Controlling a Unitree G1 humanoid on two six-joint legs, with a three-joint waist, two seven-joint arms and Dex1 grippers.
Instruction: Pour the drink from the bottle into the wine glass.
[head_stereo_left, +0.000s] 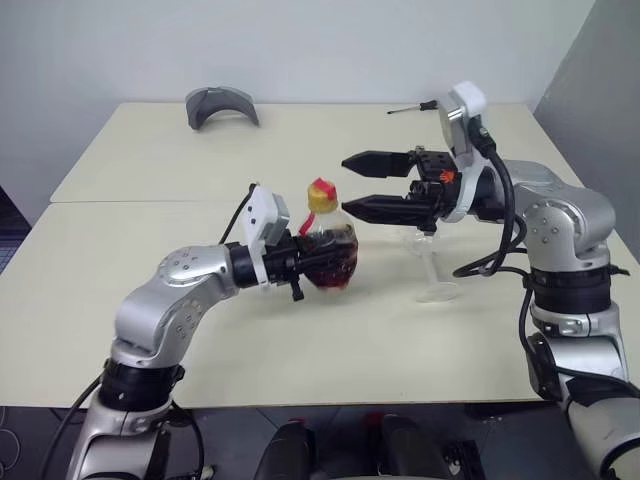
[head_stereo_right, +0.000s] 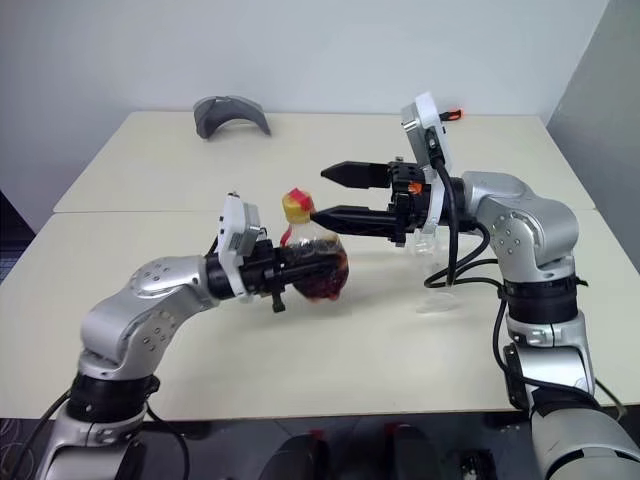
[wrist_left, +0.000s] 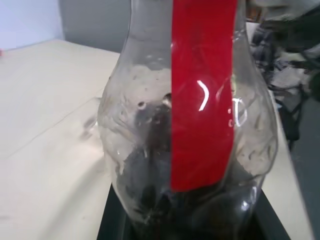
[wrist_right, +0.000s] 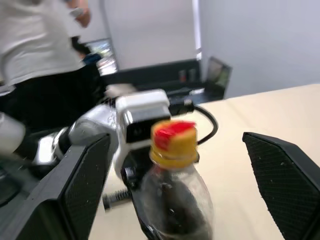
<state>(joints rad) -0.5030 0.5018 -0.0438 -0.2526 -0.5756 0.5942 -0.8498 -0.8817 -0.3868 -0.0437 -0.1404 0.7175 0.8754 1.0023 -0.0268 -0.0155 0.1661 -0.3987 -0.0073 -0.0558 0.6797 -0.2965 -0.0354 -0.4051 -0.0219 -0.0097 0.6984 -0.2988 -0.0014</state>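
Left gripper (head_stereo_left: 318, 262) grips bottle (head_stereo_left: 330, 250) (plain red label (wrist_left: 202, 90)).

Your left pincer (head_stereo_right: 300, 268) grips the bottle (head_stereo_right: 312, 262) above the bench (head_stereo_right: 330, 340); your right pincer (head_stereo_right: 328, 194) is spread wide beside its yellow cap (head_stereo_right: 297, 206), with the wine glass (head_stereo_right: 432, 262) behind.

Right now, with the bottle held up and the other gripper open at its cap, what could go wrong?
The right gripper stands open just short of the yellow cap of the bottle; closing off-centre could knock the bottle askew in the left gripper. The wine glass stands just behind the right arm, which could tip it. The cap is on, so pouring is not yet possible.
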